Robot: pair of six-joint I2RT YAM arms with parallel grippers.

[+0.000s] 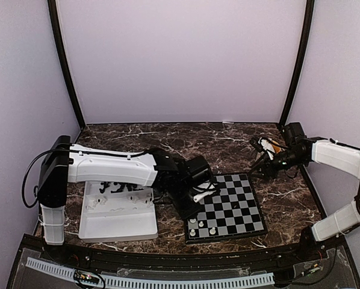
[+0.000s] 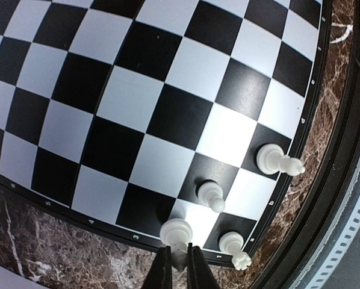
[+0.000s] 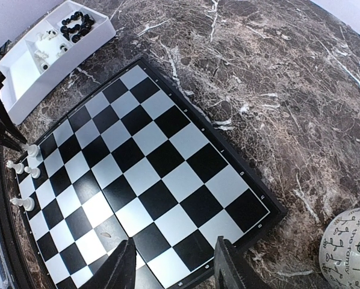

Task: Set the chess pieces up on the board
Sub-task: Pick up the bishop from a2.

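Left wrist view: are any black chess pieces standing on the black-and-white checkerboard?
No, only four small white plastic chess pieces show, all near one corner of the flat square checkerboard.

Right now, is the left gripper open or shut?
Shut. In the left wrist view the left gripper has its fingers pinching a white piece at the edge of the board.

The board (image 1: 226,206) is checked black and white inside a thin black border. The chess pieces (image 2: 211,195) on it are white. The tray (image 1: 117,226) at its nine o'clock is white; the bench (image 1: 168,138) is dark brown marble veined white.
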